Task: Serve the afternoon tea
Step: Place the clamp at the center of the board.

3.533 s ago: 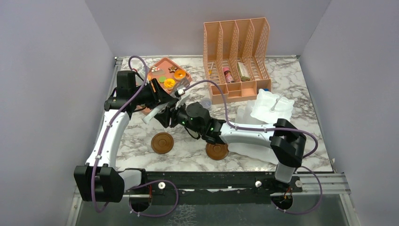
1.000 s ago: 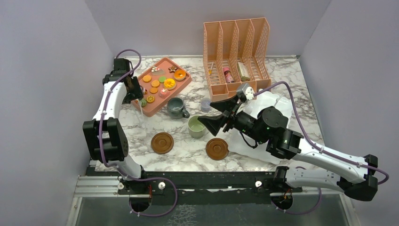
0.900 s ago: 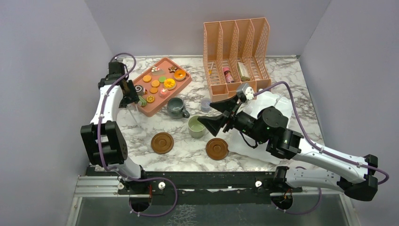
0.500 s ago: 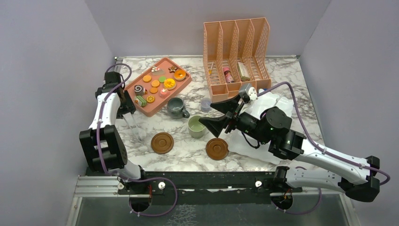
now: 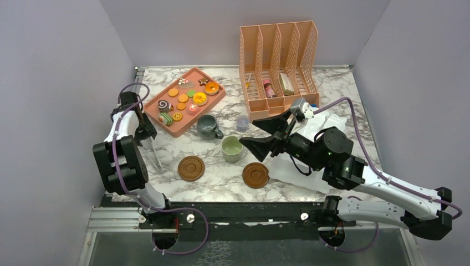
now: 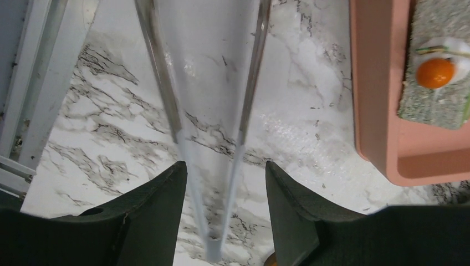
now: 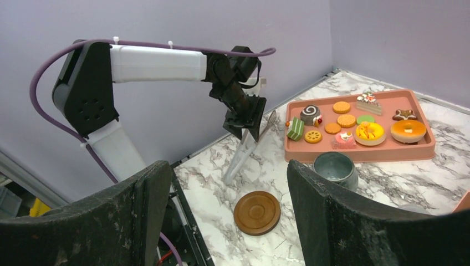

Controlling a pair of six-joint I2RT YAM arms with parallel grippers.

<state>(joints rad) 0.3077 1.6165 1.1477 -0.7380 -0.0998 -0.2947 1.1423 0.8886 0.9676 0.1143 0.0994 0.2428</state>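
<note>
light: bright, even | shadows: soft | glare: faint on marble table (image 6: pixel 310 127) | right-wrist fingers (image 7: pixel 343 221) blurred

- The left gripper (image 7: pixel 246 124) and its tongs (image 7: pixel 242 155) moved back from the tray (image 7: pixel 377 153), toward the left edge.
- The right gripper (image 5: pixel 248 133) slid right, away from the green mug (image 5: pixel 231 148).

Table (image 5: pixel 354 94): white marble-look top, grey-brown veins, glossy, with soft highlights in the left wrist view. Three plain lilac-grey walls box it in: back wall (image 5: pixel 183 27), left wall (image 5: pixel 50 111), right wall (image 5: pixel 421 111), each meeting a table edge. Pale metal trim (image 6: pixel 33 83) runs along the table's left side. Near edge: black strip (image 5: pixel 249 209) with a silver rail (image 5: pixel 111 220) beside it. Lower down, a dark mottled grey surface (image 5: pixel 249 249); can't tell if it is floor. Light even, diffuse, shadows faint.
</note>
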